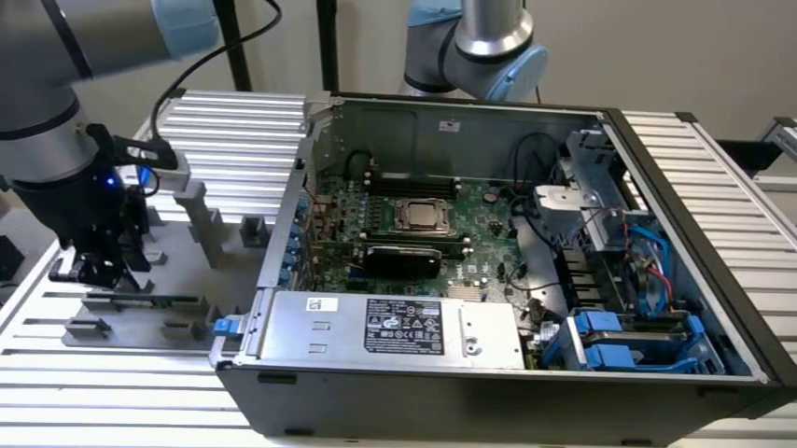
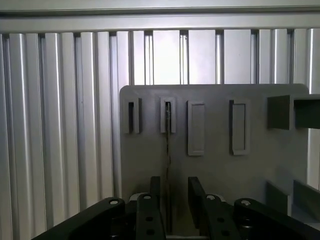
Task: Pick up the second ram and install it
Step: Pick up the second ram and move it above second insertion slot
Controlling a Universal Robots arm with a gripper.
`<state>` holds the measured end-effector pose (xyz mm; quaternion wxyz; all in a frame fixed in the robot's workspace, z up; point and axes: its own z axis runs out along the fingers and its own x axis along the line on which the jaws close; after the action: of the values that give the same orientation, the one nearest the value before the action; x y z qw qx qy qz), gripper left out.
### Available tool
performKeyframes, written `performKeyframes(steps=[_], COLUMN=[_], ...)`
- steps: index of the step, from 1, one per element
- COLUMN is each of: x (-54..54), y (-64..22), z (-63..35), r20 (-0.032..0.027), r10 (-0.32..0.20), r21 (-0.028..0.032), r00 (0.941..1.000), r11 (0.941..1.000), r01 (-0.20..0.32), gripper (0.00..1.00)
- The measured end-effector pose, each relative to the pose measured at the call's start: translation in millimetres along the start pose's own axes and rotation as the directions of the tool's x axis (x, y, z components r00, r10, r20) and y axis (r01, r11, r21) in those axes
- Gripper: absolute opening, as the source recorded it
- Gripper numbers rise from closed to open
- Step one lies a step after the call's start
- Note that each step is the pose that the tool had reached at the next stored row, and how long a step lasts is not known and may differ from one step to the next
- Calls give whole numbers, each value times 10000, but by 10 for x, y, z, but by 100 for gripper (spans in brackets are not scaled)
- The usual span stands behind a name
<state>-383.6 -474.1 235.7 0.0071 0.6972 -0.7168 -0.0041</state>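
Hanging at the exterior view's left, the arm's gripper (image 1: 106, 275) sits low over a grey fixture plate (image 1: 174, 280) on the ribbed metal table (image 1: 237, 121). The ram stick (image 1: 144, 301) stands on its long edge in that plate, just under the gripper's tips. In the wrist view the gripper (image 2: 175, 190) is open — its two dark fingers (image 2: 155, 192) stand either side of the ram stick (image 2: 168, 155) with a gap on each side, so it has hold of nothing. The stick runs edge-on from a slotted block (image 2: 168, 116) on the plate (image 2: 215, 165) into the space between the fingers. Further right in the exterior view stands the open computer case (image 1: 498, 392) — a green motherboard (image 1: 486, 201) inside, a processor (image 1: 424, 215) at its middle, a silver power supply (image 1: 398, 327) along the near side. A second arm (image 1: 480, 42) rises behind the case.
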Motion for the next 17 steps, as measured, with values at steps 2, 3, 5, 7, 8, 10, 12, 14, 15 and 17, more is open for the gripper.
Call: performKeyframes(steps=[2, 3, 5, 7, 8, 10, 12, 14, 15, 17], x=[3, 4, 6, 7, 8, 8, 9, 9, 9, 9], y=[-2, -3, -6, -9, -11, -14, -17, -21, -23, -25], z=[36, 54, 90, 127, 145, 182, 218, 255, 274, 310], r20=[1, 1, 0, 1, 0, 1, 1, 1, 1, 1], r10=[-1, 0, -1, 0, -1, 0, 0, 0, 0, -1], r21=[1, 1, 1, 2, 1, 1, 1, 1, 1, 1], r00=[10000, 10000, 10000, 10000, 10000, 10000, 10000, 10000, 10000, 10000], r11=[10000, 10000, 10000, 10000, 10000, 10000, 10000, 10000, 10000, 10000], r01=[1, 0, 1, 0, 1, 0, 0, 0, 0, 1], gripper=[100, 100, 100, 100, 100, 100, 100, 100, 100, 100])
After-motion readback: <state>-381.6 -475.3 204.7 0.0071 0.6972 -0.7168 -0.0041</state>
